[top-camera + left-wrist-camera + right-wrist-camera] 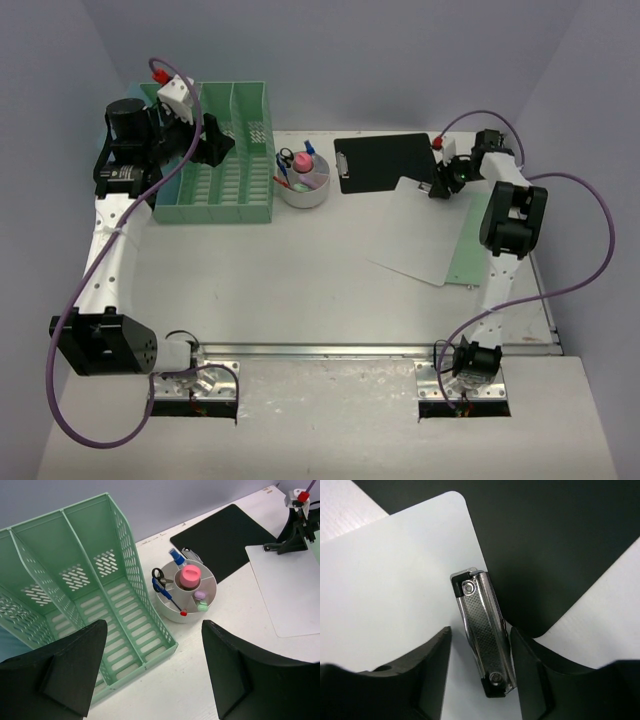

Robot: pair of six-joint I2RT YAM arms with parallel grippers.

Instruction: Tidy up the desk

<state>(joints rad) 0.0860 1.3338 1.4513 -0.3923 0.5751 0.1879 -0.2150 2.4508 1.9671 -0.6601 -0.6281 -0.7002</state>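
Now, right end effector (480, 632): spread astride the clip (482, 625), a gap on one side
Clip: on white board (395, 580), near far-right corner
Left end effector (154, 630): spread, empty, above rack (75, 545), far-left corner
Counter (300, 290): beneath both arms, walls (330, 60) around

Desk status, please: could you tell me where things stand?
Left gripper open, over file rack. Right gripper open, straddling metal clip of white clipboard. Desk: white clipboard partly over black clipboard.

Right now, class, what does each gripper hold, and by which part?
Left gripper: nothing. Right gripper straddles the clip on the white clipboard; grip cannot be told.
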